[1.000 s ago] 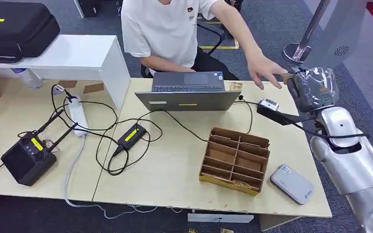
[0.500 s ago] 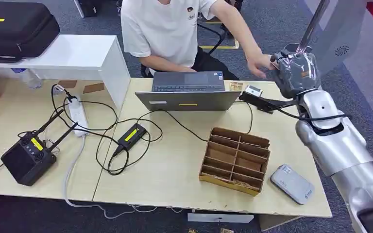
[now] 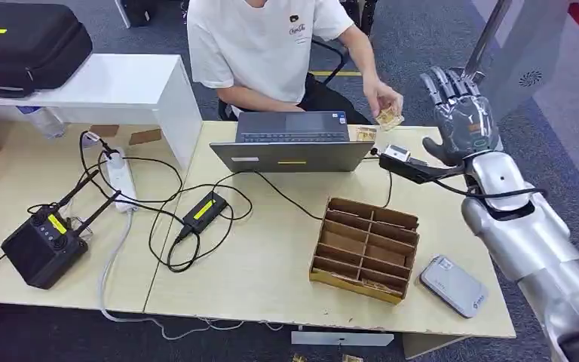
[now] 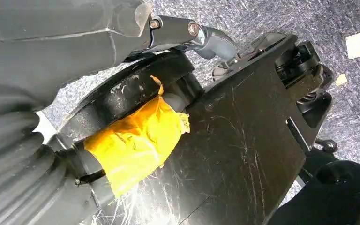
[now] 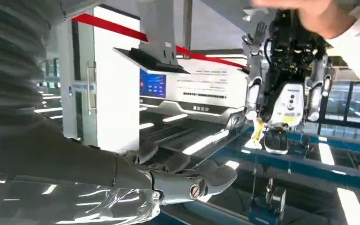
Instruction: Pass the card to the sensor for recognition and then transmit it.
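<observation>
A person seated behind the table pinches a small yellowish card (image 3: 389, 118) in one hand (image 3: 375, 96), just beyond the laptop's right corner. My right hand (image 3: 458, 113) is raised to the right of that card, fingers spread upward and holding nothing. In the right wrist view the same hand (image 5: 187, 180) shows straight fingers with nothing in them. The grey card sensor (image 3: 453, 285) lies flat near the table's front right corner. At the edge of the left wrist view I see my left hand's ribbed cover (image 4: 9, 159); its fingers show across the top.
A cardboard divider box (image 3: 366, 249) stands left of the sensor. An open laptop (image 3: 292, 139) sits at the back centre, with cables, a power brick (image 3: 205, 210) and a power strip (image 3: 122, 179) to the left. A black radio box (image 3: 43, 247) sits front left.
My right hand opened its curled fingers. The person now has the card and has drawn it back toward the laptop.
</observation>
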Controlling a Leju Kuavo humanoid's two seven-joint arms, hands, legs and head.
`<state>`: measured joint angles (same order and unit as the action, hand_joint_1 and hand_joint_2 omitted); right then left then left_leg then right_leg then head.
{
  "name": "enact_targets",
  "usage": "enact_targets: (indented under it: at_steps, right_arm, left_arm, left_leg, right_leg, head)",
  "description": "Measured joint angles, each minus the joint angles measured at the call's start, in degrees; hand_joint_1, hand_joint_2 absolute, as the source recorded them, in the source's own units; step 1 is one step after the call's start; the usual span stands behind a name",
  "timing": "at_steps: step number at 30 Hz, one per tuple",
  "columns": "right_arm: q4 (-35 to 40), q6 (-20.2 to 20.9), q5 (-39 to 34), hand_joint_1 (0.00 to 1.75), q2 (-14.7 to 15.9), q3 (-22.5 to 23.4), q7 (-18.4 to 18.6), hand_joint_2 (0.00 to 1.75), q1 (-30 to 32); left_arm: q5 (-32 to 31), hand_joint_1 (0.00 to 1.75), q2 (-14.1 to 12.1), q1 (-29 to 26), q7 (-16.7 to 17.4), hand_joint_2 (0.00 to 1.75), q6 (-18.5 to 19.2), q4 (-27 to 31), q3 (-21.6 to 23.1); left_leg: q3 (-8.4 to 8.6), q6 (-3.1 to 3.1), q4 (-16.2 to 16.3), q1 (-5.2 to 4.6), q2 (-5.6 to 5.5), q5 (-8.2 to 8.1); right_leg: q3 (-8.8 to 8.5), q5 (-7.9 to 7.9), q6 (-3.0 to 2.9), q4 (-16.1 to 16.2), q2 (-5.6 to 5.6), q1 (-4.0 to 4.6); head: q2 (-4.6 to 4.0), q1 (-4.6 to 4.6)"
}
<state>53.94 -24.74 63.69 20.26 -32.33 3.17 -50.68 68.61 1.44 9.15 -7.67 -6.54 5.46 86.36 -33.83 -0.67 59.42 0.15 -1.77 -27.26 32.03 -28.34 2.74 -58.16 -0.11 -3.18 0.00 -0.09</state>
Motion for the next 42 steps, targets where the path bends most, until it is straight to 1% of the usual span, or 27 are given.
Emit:
enact_targets:
  at_steps: [5, 9, 15, 23, 26, 31, 33, 35, 38, 40, 42]
  right_arm:
    - [1.1, -0.9, -1.5, 0.0, 1.5, 0.4, -0.9, 1.75, 2.4]
    - [5.7, -2.5, -4.0, 0.0, 3.3, 2.3, -2.3, 1.75, 7.6]
    - [18.2, -6.0, -5.1, 0.0, 6.1, 7.5, -3.7, 1.75, 19.0]
    - [32.8, -7.8, -3.5, 0.0, 7.9, 14.0, -5.8, 1.75, 32.6]
    - [36.0, -7.9, -3.3, 0.0, 8.1, 15.5, -5.8, 1.75, 35.3]
    - [38.6, -7.8, -2.9, 0.0, 8.4, 16.7, -5.8, 1.75, 37.1]
    - [39.7, -8.2, -2.7, 0.0, 8.6, 17.4, -6.4, 1.75, 38.3]
    - [42.3, -9.8, -2.0, 0.0, 8.8, 18.6, -7.4, 1.75, 42.0]
    - [48.6, -13.7, 1.2, 0.0, 8.7, 20.8, -9.6, 1.75, 50.6]
    - [52.8, -14.7, 3.8, 0.0, 8.0, 21.8, -11.3, 1.75, 56.1]
    - [56.6, -14.9, 6.2, 0.0, 6.5, 22.5, -12.8, 1.75, 61.0]
  left_arm:
    - [0.6, 0.0, 0.0, 0.0, 0.3, 1.75, 0.0, 0.0, 0.0]
    - [1.7, 0.0, 0.0, -0.1, 0.4, 1.75, 0.0, 0.0, 0.0]
    - [3.2, 0.0, 0.0, -0.2, 0.3, 1.75, -0.1, 0.0, 0.0]
    - [5.0, 0.0, 0.0, -0.2, 0.2, 1.75, -0.3, 0.0, 0.0]
    - [5.0, 0.0, 0.0, -0.3, 0.2, 1.75, -0.4, 0.0, 0.0]
    - [5.1, 0.0, 0.0, -0.3, 0.2, 1.75, -0.5, 0.0, 0.0]
    - [5.8, 0.0, 0.4, -0.3, 0.2, 1.75, -1.9, 0.0, 0.0]
    - [6.8, 0.0, 0.9, -0.4, 0.2, 1.75, -3.1, 0.0, -0.1]
    - [8.3, 0.0, 1.1, -0.8, -0.4, 1.75, -4.1, 0.0, -0.5]
    - [9.2, 0.0, 1.1, -0.8, -0.7, 1.75, -4.3, 0.0, -0.6]
    - [10.0, 0.0, 1.2, -0.9, -0.9, 1.75, -4.4, 0.0, -0.9]
  left_leg:
    - [0.01, 0.0, 0.0, 0.0, -0.01, 0.0]
    - [0.0, 0.02, 0.0, 0.0, -0.02, -0.02]
    - [-0.03, 0.0, 0.0, 0.0, -0.02, -0.09]
    - [-0.04, 0.01, 0.0, 0.0, 0.0, -0.09]
    - [-0.03, 0.01, 0.0, 0.0, 0.03, -0.09]
    - [0.0, 0.0, 0.0, 0.0, 0.03, -0.08]
    - [0.06, 0.01, 0.0, 0.0, -0.01, -0.09]
    - [0.04, 0.02, 0.0, 0.0, -0.19, -0.1]
    - [0.0, 0.1, 0.0, -0.01, -0.25, -0.23]
    - [0.01, 0.08, 0.0, 0.0, -0.2, -0.3]
    - [0.05, 0.02, 0.0, 0.01, -0.19, -0.36]
  right_leg:
    - [0.0, 0.0, 0.0, 0.0, -0.01, 0.0]
    - [0.0, -0.01, 0.0, 0.0, -0.02, 0.0]
    - [0.0, -0.04, 0.02, 0.0, -0.06, 0.0]
    - [0.0, -0.08, 0.02, 0.1, -0.06, 0.0]
    - [0.0, -0.07, 0.02, 0.1, -0.03, 0.0]
    - [-0.01, -0.07, 0.02, 0.1, -0.03, 0.0]
    - [-0.02, -0.07, 0.02, 0.1, -0.05, 0.0]
    - [-0.1, -0.11, 0.04, 0.1, -0.24, 0.0]
    - [-0.12, -0.23, 0.07, 0.1, -0.33, 0.0]
    - [-0.1, -0.32, 0.05, 0.1, -0.29, 0.0]
    - [-0.11, -0.39, 0.0, 0.1, -0.28, 0.0]
  head:
    - [0.0, 0.0]
    - [0.0, 0.0]
    - [0.0, 0.0]
    - [0.0, 0.0]
    - [0.0, 0.0]
    - [0.0, 0.0]
    - [0.0, -0.02]
    - [0.0, 0.0]
    - [0.0, 0.0]
    - [0.0, 0.0]
    - [0.0, 0.0]
